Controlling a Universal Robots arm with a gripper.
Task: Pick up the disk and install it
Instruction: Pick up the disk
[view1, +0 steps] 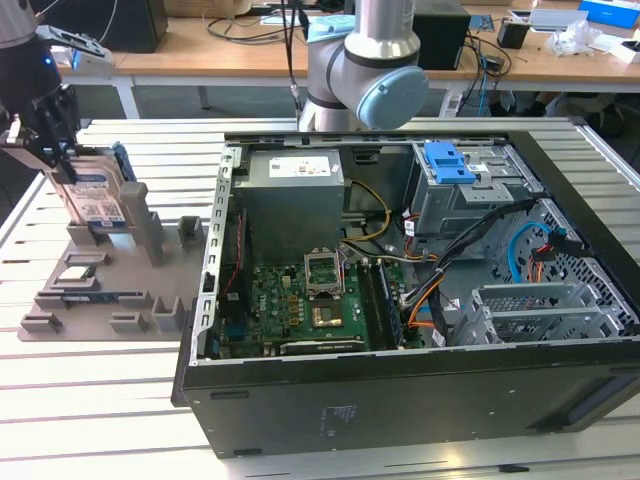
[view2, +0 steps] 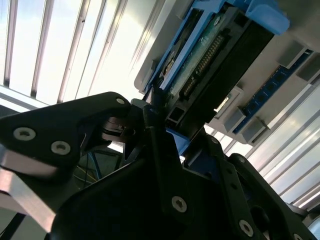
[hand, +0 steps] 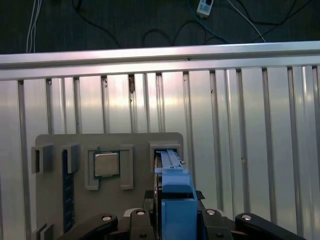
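Observation:
The disk (view1: 102, 197) stands on edge in a slot of the grey holder plate (view1: 110, 300) at the exterior view's left. It is silver with a white-and-blue label and blue rails. My gripper (view1: 62, 160) comes down on its upper edge, fingers closed on both faces. In the first wrist view the disk's blue rail (hand: 176, 192) runs between the black fingers (hand: 102, 222). The second wrist view has the disk's connector edge (view2: 210, 60) just past the fingertips. I cannot tell whether the disk still rests in the slot.
An open computer case (view1: 420, 400) fills the exterior view's right, with a motherboard (view1: 310, 300), cables and a blue bracket (view1: 448, 160) on the drive cage. The arm's base (view1: 365, 70) stands behind it. A small square chip (hand: 106, 164) sits on the holder plate.

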